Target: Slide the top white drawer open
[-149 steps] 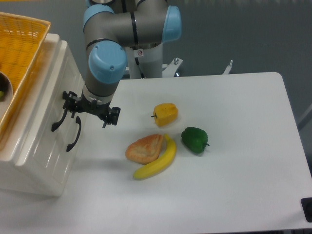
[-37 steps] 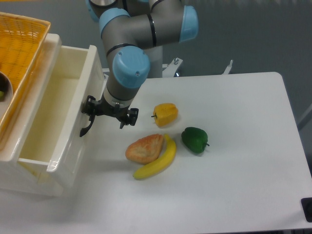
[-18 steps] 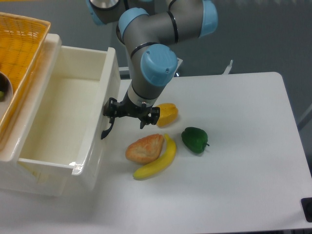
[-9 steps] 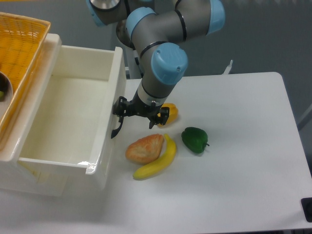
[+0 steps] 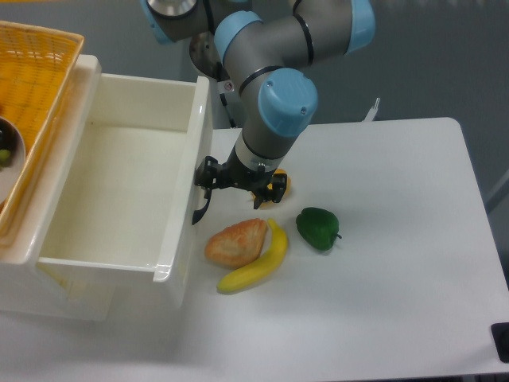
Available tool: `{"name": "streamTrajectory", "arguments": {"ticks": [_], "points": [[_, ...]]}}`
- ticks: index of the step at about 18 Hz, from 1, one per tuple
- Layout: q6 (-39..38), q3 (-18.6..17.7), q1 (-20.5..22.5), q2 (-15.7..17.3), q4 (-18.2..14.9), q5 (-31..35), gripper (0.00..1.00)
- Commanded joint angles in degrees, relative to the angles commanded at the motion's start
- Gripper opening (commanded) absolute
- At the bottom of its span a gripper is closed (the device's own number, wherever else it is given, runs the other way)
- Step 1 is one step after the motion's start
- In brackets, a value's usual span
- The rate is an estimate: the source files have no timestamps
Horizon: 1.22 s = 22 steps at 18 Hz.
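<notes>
Gripper (image 5: pixel 208 185) open at black handle (image 5: pixel 200 212), hauling top white drawer (image 5: pixel 187 199) out toward croissant (image 5: pixel 236 241) near desk's middle.

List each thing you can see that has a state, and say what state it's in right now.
top white drawer: pulled well out, inside looks empty.
black handle: at the drawer front, at the gripper.
gripper: at the handle; it is open, not clamped.
yellow woven basket: on top of the cabinet, something inside at its left edge.
yellow pepper: mostly hidden behind the gripper.

Glossy plastic top white drawer (image 5: pixel 119 183); woven basket (image 5: pixel 32 87).
</notes>
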Motion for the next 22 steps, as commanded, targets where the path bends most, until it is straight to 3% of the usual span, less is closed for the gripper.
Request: {"name": "streamTrajectory", "arguments": {"ticks": [22], "points": [[0.79, 0.79, -0.17, 0.09, -1.05, -3.6, 1.0]]}}
